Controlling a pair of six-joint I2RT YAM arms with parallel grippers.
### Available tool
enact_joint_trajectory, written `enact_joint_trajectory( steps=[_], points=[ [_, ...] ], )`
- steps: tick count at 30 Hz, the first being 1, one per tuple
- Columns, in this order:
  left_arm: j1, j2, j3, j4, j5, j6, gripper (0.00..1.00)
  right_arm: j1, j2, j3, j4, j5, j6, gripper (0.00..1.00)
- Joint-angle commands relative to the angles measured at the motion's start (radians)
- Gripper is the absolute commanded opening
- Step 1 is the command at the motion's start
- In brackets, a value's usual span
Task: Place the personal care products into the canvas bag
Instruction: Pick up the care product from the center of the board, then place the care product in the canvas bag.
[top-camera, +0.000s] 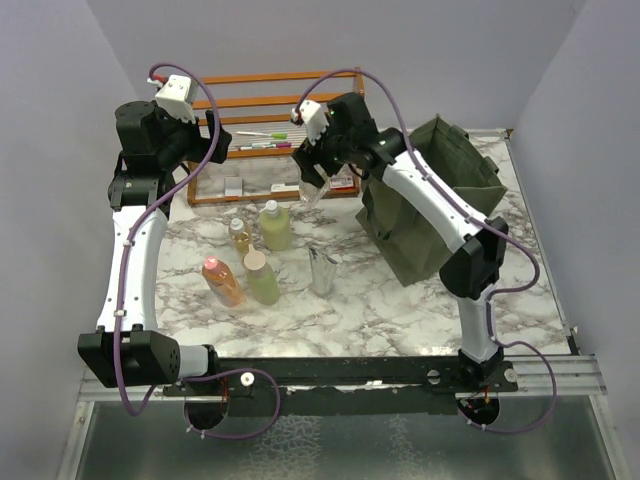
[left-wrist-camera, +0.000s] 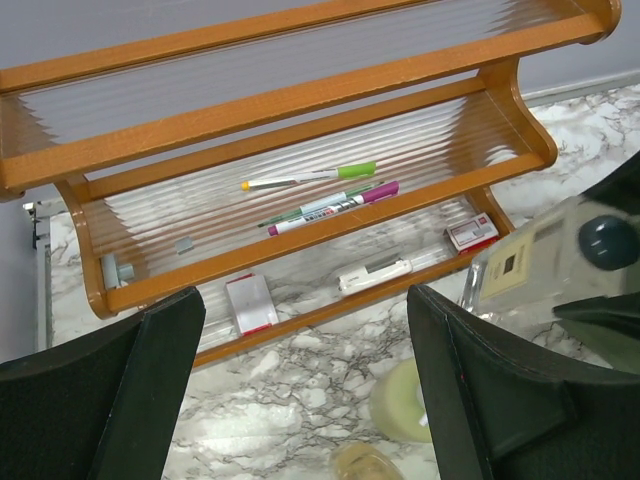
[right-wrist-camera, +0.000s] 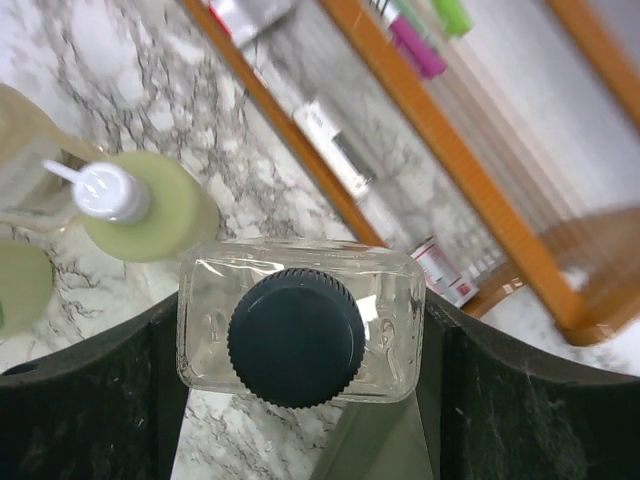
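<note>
Gripping a clear black-capped bottle (right-wrist-camera: 296, 338) in my right claw (top-camera: 315, 178), fingers tight on both its sides, held above the marble table (top-camera: 380, 300) just in front of the orange rack (top-camera: 262, 100). Canvas bag (top-camera: 432, 200) sits to the right, apart from the bottle. My left claw (left-wrist-camera: 305, 390) hangs open and empty over the rack. Other bottles (top-camera: 262, 277) and silver tube (top-camera: 322, 270) stand on the table.

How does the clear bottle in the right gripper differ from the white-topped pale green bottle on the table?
The clear bottle has a black ribbed cap; the pale green bottle has a white top. The clear bottle is boxy, the pale green bottle round. The clear bottle is gripped by the right gripper; the pale green bottle stands free on the table. Both are small bottles.
</note>
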Motion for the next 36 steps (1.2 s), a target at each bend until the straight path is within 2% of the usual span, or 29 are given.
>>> enact_joint_trajectory(
  steps=[1, 14, 19, 27, 36],
  points=[
    [0.010, -0.002, 0.013, 0.016, 0.035, 0.014, 0.85, 0.001, -0.178, 0.147, 0.092, -0.028, -0.053, 0.01],
    [0.008, 0.026, 0.008, 0.024, 0.090, 0.014, 0.84, 0.001, -0.310, 0.291, 0.087, 0.018, -0.119, 0.01],
    [0.004, 0.038, 0.013, 0.022, 0.120, 0.013, 0.84, -0.001, -0.346, 0.327, 0.077, 0.096, -0.148, 0.01],
    [-0.059, 0.071, 0.038, 0.024, 0.139, 0.031, 0.83, -0.076, -0.451, 0.227, 0.095, 0.160, -0.155, 0.01],
    [-0.248, 0.175, 0.105, 0.046, 0.158, 0.066, 0.83, -0.170, -0.576, 0.055, 0.114, 0.163, -0.123, 0.01]
  ],
)
